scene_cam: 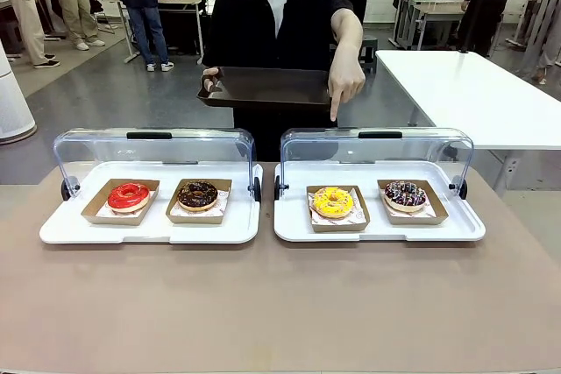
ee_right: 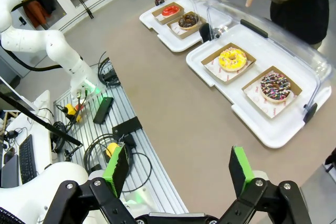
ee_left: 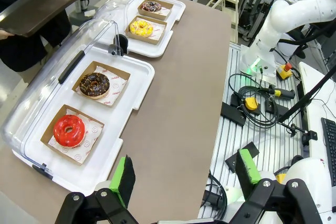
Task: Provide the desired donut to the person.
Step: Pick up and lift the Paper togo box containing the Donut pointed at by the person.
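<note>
Fingertip [scene_cam: 334, 116] of the person, in the front view, points down at the yellow donut [scene_cam: 333, 201], right of centre. Left wrist view: left hand [ee_left: 185, 170] spread, empty; donut far off, upper left. Right wrist view: right hand [ee_right: 177, 167] spread, empty; donut upper right, apparently nearer.

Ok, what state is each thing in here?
left cover, open
right cover, open
red donut, in box, untouched
chocolate donut, in box, untouched
yellow donut, in box, person's hand pointing toward it
sprinkled donut, in box, untouched
brown tray, held by person, empty
left end effector, open, empty
right end effector, open, empty
</note>
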Robot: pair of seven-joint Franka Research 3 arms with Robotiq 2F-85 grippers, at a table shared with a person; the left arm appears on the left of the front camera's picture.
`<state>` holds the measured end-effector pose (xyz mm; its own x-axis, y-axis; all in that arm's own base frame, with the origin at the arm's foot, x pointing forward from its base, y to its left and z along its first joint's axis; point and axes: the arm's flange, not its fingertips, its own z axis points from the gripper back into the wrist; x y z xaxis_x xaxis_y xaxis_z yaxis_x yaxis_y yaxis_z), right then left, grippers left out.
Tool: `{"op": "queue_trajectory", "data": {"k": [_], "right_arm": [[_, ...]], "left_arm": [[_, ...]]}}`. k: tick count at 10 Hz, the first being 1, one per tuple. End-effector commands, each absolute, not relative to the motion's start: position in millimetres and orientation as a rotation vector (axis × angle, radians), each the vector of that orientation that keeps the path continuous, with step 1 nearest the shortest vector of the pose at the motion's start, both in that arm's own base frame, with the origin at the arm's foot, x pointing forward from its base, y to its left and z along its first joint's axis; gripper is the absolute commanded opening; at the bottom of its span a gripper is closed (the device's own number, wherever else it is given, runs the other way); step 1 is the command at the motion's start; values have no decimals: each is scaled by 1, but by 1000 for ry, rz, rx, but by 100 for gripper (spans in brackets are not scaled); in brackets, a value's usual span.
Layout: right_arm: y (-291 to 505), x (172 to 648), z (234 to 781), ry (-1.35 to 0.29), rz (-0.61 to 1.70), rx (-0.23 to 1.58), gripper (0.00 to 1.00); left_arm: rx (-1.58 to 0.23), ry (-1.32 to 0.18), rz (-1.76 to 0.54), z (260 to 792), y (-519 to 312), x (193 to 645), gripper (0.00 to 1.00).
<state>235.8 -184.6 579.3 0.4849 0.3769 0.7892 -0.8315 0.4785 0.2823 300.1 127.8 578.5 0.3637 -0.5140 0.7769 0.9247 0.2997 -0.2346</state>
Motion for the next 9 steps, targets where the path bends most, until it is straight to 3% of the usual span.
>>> {"op": "queue_trajectory", "data": {"k": [1,4,9], "right_arm": [[-185,238,582,-744,829,743,100],[-165,253,598,-676,892,713,100],[-57,327,643,-419,1001,551,100]], "left_arm": [[-762,-661,-1060,580,128,299,100],[-762,-661,-1060,580,128,299,100],[-762,-661,-1060,580,128,299,100]]}}
